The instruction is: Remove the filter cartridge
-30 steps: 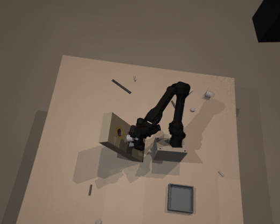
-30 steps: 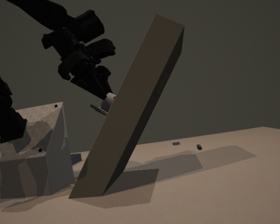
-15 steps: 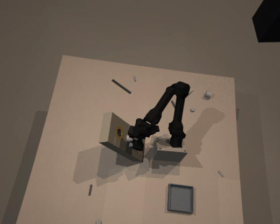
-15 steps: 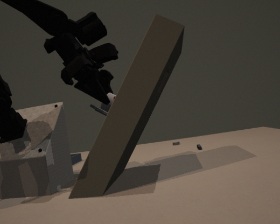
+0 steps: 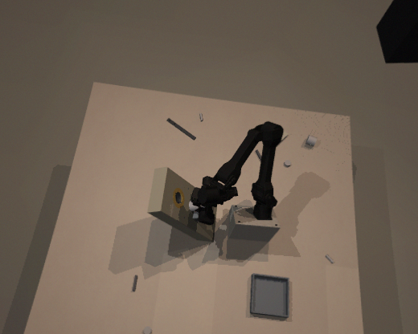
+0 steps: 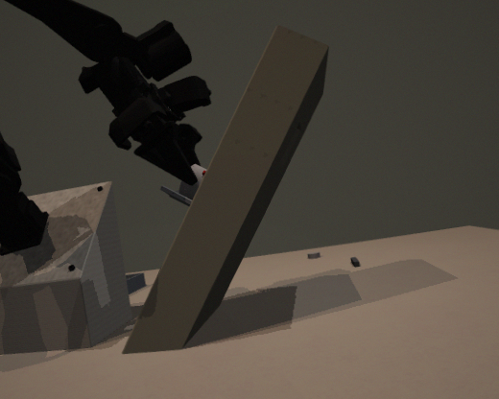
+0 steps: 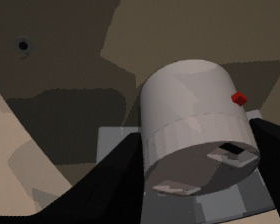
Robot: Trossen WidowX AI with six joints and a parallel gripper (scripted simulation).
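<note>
The gripper point(image 5: 199, 205) point(image 6: 195, 176) point(image 7: 196, 135) is closed around the white filter cartridge point(image 5: 193, 206) point(image 6: 187, 188) point(image 7: 191, 130), one finger at each side. The cartridge is out in front of the tilted service panel point(image 5: 168, 189) point(image 6: 233, 192) point(image 7: 166, 25), above a pale ledge point(image 5: 195, 215) point(image 6: 176, 195) point(image 7: 113, 142); I cannot tell whether it touches the ledge. A red nub point(image 6: 203, 173) point(image 7: 239, 99) juts from its side (a small bright spot in all that brown). On the panel, an orange ring point(image 5: 174, 197) surrounds a dark opening. Beside the panel stands the arm's base block point(image 5: 253, 233) point(image 6: 108, 269). Farther out, the tray point(image 5: 269, 314) point(image 6: 136, 283) lies nearer the table's right edge than its left, as the top view shows it. A short pale cylinder point(image 5: 311, 140) lies near the upper right corner, a dark strip point(image 5: 181, 128) toward the upper edge.
</note>
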